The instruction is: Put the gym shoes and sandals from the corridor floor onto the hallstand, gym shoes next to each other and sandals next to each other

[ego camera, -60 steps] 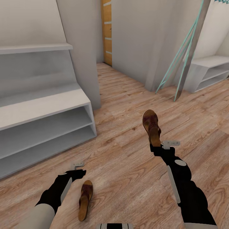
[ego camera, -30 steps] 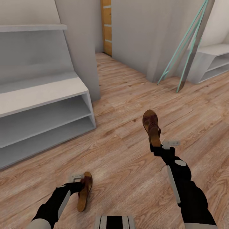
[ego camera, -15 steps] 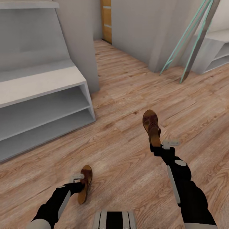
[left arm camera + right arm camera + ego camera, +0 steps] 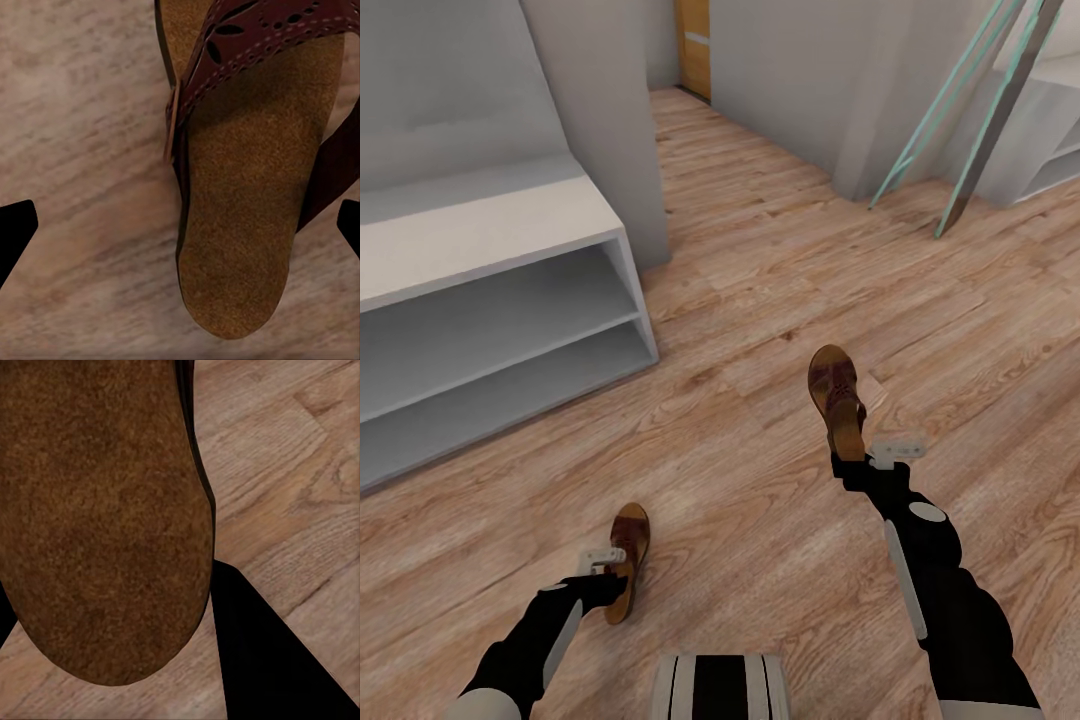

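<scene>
On the corridor floor [image 4: 760, 300], beside the robot's base, one of the two sandals [image 4: 624, 560] lies flat with the left gripper [image 4: 603, 556] at its heel end. The left wrist view shows this sandal [image 4: 247, 172] from above, tan footbed up and strap across, with the dark tips of the fingers [image 4: 15, 229] spread wide on either side of it and nothing yet between them, so the left fingers are released and straddling the shoe. The other sandal [image 4: 836, 398] is held up off the floor at its heel by the right gripper [image 4: 857, 462]; in the right wrist view its footbed [image 4: 97, 517] sits very close to the camera with a dark finger [image 4: 262, 660] against its edge, so the right fingers look clenched on it. The hallstand [image 4: 490, 235] stands well apart, ahead and to the left, with its thick top and both lower tiers bare of shoes. By my reading, the step in hand is picking up the second sandal. The next move calls for lowering the left fingers around the heel, closing them firmly on its sides, lifting clear, then turning the base toward the hallstand so both sandals can be set down side by side on one tier.
</scene>
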Available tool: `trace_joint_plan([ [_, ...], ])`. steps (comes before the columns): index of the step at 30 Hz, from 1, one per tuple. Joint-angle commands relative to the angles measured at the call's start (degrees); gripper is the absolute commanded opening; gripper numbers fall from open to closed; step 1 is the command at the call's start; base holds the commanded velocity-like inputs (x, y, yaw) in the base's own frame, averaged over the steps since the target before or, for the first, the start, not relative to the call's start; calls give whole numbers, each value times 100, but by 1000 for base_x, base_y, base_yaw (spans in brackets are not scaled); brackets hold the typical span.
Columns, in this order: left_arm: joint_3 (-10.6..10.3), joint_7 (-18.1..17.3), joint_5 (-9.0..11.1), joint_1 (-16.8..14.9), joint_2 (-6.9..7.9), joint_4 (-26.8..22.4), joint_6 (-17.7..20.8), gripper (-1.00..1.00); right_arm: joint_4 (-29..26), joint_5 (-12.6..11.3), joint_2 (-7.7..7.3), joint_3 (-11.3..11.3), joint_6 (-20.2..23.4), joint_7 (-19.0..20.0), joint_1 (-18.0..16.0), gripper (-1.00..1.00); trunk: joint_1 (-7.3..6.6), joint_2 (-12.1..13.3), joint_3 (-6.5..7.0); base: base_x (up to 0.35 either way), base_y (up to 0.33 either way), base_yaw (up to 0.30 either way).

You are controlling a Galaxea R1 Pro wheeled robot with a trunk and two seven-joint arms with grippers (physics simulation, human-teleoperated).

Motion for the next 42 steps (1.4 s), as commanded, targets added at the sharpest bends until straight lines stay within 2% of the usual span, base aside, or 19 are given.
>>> trace_joint_plan([
  [1,0,0,-1,0,0,0,0,100,0,-20,-1,-1,-2,-2,0,-100,0,0,-1,0,0,0],
  [22,-23,1,5,-7,-36,10,-3,100,0,-21,1,-1,0,-2,0,-100,0,0,-4,0,0,0],
  [34,-28,0,1,-9,-60,16,0,100,0,-21,-1,-1,0,-2,0,-100,31,-16,-270,0,0,0],
  [42,-37,0,4,-11,-131,17,-5,100,0,-21,-2,-1,-1,-2,0,-100,31,-16,-270,0,0,0],
])
